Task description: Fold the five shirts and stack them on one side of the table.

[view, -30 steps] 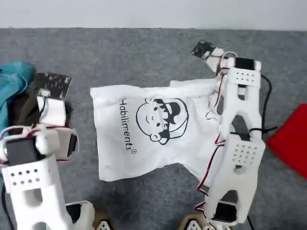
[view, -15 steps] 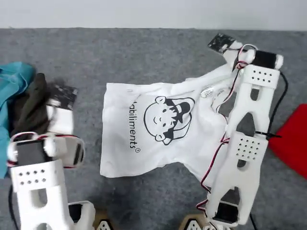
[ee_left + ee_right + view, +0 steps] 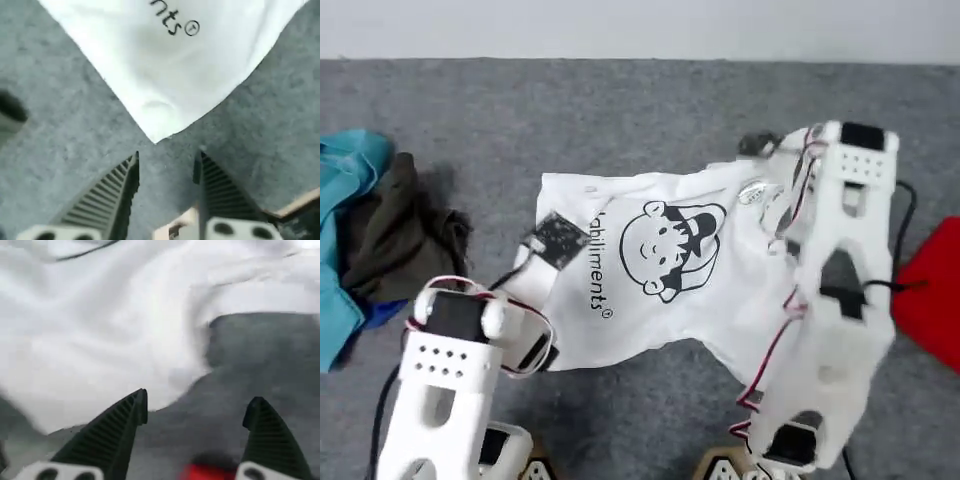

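A white shirt (image 3: 660,290) with a cartoon print lies spread face up in the middle of the grey table. My left gripper (image 3: 167,156) hangs open just short of the shirt's near left corner (image 3: 155,140), above bare carpet; in the high view the left gripper (image 3: 530,340) sits at that corner. My right gripper (image 3: 200,397) is open wide over the carpet at the edge of the white cloth (image 3: 100,340); in the high view the right gripper (image 3: 772,205) is by the shirt's right sleeve. Nothing is held by either.
A teal shirt (image 3: 345,180) and a dark brown shirt (image 3: 390,235) lie bunched at the left edge. A red shirt (image 3: 930,290) lies at the right edge. Bare grey carpet (image 3: 620,120) runs along the far side.
The left arm swung from over the dark pile to the white shirt's near left corner. The white shirt slid a little to the right, and the right arm shifted at its sleeve.
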Available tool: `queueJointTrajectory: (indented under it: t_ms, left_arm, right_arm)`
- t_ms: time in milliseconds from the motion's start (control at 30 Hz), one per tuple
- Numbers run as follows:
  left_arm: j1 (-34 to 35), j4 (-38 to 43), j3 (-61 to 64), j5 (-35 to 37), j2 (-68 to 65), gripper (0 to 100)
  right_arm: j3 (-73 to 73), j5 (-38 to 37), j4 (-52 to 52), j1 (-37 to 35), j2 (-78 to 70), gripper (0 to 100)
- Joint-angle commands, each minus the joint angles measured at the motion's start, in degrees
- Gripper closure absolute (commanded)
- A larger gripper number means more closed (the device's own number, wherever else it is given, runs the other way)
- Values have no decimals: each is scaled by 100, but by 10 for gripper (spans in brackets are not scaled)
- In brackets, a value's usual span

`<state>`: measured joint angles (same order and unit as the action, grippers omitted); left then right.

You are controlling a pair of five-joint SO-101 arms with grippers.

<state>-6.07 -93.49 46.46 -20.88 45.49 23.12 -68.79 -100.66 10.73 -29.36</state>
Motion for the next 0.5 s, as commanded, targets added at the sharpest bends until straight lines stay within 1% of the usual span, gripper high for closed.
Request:
queueJointTrajectory:
  t_ms: [0,100,200,333,467]
  left_arm:
    - [-53,510,514,-334,35,824]
    - [-53,721,637,-387,35,846]
    - [-53,826,629,-387,35,851]
    - [-53,826,629,-387,35,850]
    - [-26,818,646,-387,35,850]
  right_arm:
    - [-2180,-519,-242,75,1684,680]
    - [-3473,-853,-233,233,2651,680]
    - [-4492,-1125,-224,444,3284,680]
    - [-5248,-1327,-224,822,3662,680]
    - [-5424,-1530,-207,1191,3679,681]
